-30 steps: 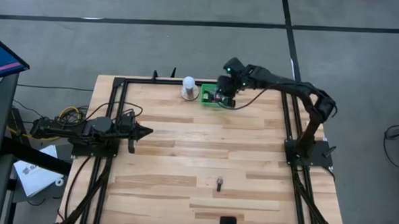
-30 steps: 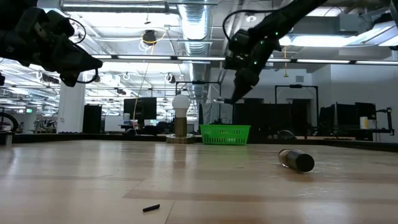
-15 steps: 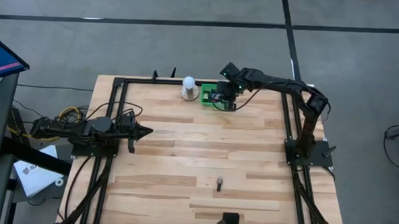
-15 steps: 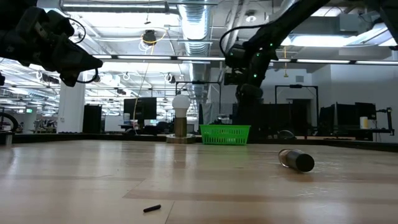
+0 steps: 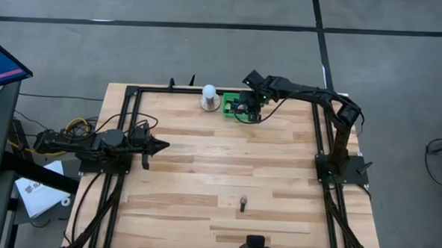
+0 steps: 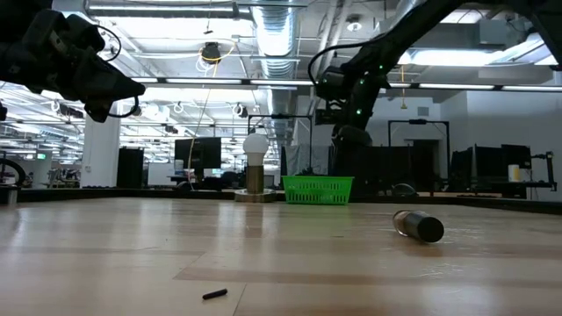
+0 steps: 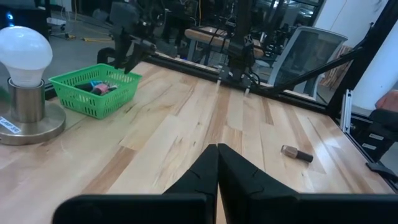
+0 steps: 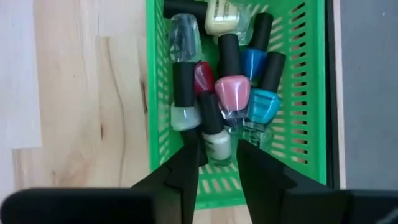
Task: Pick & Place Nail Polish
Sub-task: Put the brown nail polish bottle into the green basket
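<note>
A green basket (image 5: pixel 233 106) stands at the table's far edge and holds several nail polish bottles (image 8: pixel 231 93) in pink, red, blue and clear with dark caps. My right gripper (image 8: pixel 217 149) hangs open above it, pointing down, with a finger on either side of a pale bottle (image 8: pixel 216 142) that lies in the basket. I cannot tell whether the fingers touch it. One more bottle (image 5: pixel 243 203) lies on its side on the near part of the table; it also shows in the low view (image 6: pixel 419 226). My left gripper (image 5: pixel 160 144) is shut and empty above the table's left side.
A white bulb on a round base (image 5: pixel 209 98) stands just left of the basket. A small dark piece (image 6: pixel 213 294) lies on the wood near the front edge. Black frame rails (image 5: pixel 122 157) run along the table's left, right and far sides.
My right gripper has tipped a little nearer to straight down, still at a slant, over the green basket, and has come down a little toward it. The basket, the lone bottle and my left arm have kept still.
</note>
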`<state>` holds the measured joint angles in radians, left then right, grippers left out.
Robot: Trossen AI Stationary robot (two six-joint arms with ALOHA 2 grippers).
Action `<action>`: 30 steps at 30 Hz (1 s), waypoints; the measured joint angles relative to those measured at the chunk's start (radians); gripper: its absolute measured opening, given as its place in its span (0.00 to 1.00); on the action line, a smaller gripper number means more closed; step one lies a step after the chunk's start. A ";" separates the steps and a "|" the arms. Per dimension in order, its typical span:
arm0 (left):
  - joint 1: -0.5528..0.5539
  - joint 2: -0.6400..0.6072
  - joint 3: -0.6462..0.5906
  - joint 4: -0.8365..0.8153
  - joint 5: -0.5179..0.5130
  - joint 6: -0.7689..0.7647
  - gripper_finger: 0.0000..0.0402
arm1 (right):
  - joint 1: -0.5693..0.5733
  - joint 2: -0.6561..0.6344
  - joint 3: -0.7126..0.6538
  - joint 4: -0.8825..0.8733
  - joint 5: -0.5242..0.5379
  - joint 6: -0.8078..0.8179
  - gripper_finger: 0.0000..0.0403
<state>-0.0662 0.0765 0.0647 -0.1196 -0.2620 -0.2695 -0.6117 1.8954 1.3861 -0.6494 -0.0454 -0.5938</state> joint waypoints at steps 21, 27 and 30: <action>0.000 0.000 -0.001 0.013 0.131 0.018 0.00 | 0.436 -0.060 0.129 -0.622 -0.056 1.019 0.42; 0.000 -0.006 0.000 0.019 0.199 0.030 0.00 | 0.712 -0.058 0.122 -0.501 -0.053 1.497 0.51; 0.000 -0.006 0.000 0.018 0.232 0.043 0.00 | 0.811 -0.058 0.122 -0.412 -0.002 1.754 0.58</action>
<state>-0.0662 0.0708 0.0647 -0.1013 -0.0300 -0.2262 0.1992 1.8374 1.5085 -1.0616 -0.0475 1.1600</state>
